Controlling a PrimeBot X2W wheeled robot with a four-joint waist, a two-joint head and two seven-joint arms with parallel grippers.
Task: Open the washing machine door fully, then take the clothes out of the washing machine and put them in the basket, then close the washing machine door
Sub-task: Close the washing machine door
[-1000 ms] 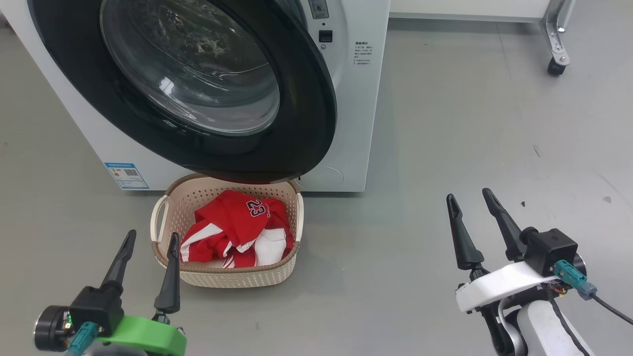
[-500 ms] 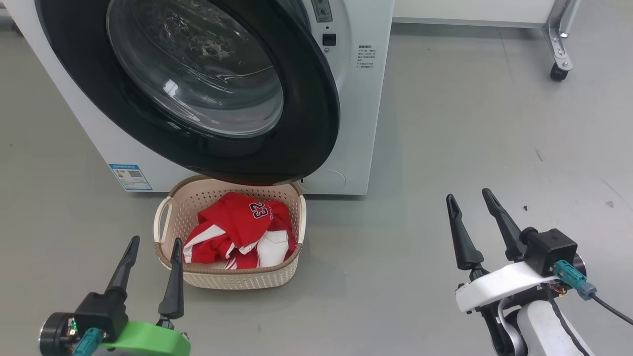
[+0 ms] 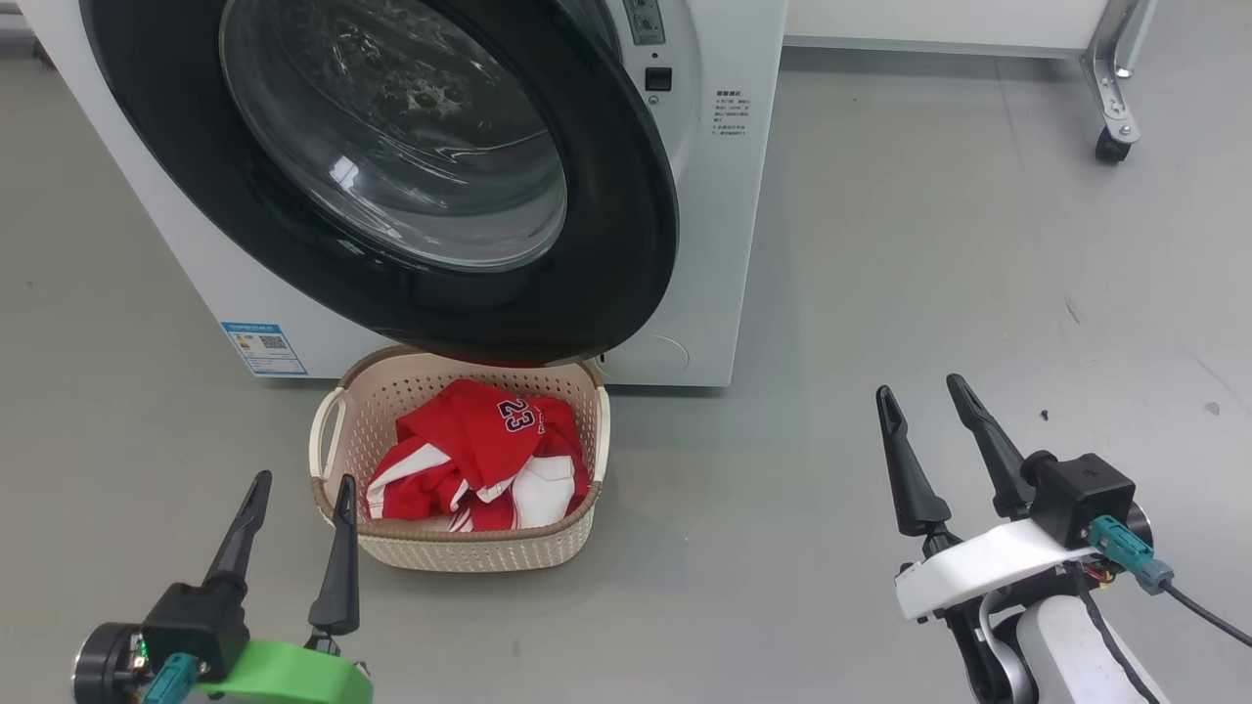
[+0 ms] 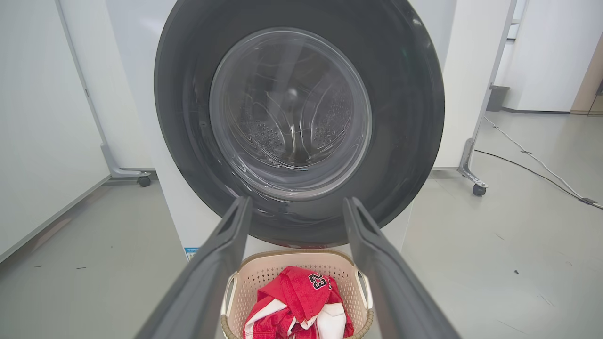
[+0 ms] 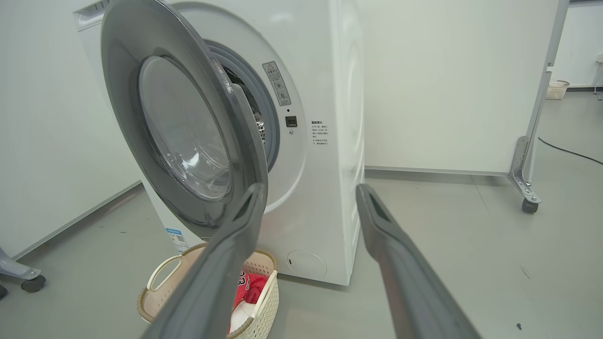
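The washing machine [image 3: 724,244] stands ahead with its door [image 3: 626,244] swung part-way out, hanging over the back of the basket [image 3: 469,533]. The clothes [image 3: 460,440], a red and white jersey with a 23, lie in the basket. My left gripper [image 3: 303,479] is open and empty just left of the basket's front corner. My right gripper [image 3: 918,385] is open and empty over bare floor to the right. The left wrist view looks past the left gripper [image 4: 297,200] at the door [image 4: 405,117] and the clothes [image 4: 292,292]. In the right wrist view, the right gripper [image 5: 311,187] faces the door's free edge [image 5: 245,122].
A metal leg with a caster [image 3: 1110,147] stands at the far right beside a white partition. A cable [image 4: 532,162] runs across the floor to the right. Grey floor spreads between the machine and my right gripper. A second small basket [image 5: 557,89] sits far off.
The head camera has shifted slightly, so the whole picture slid right and down. Door, basket and clothes keep their places. Both grippers stay open and nearly still.
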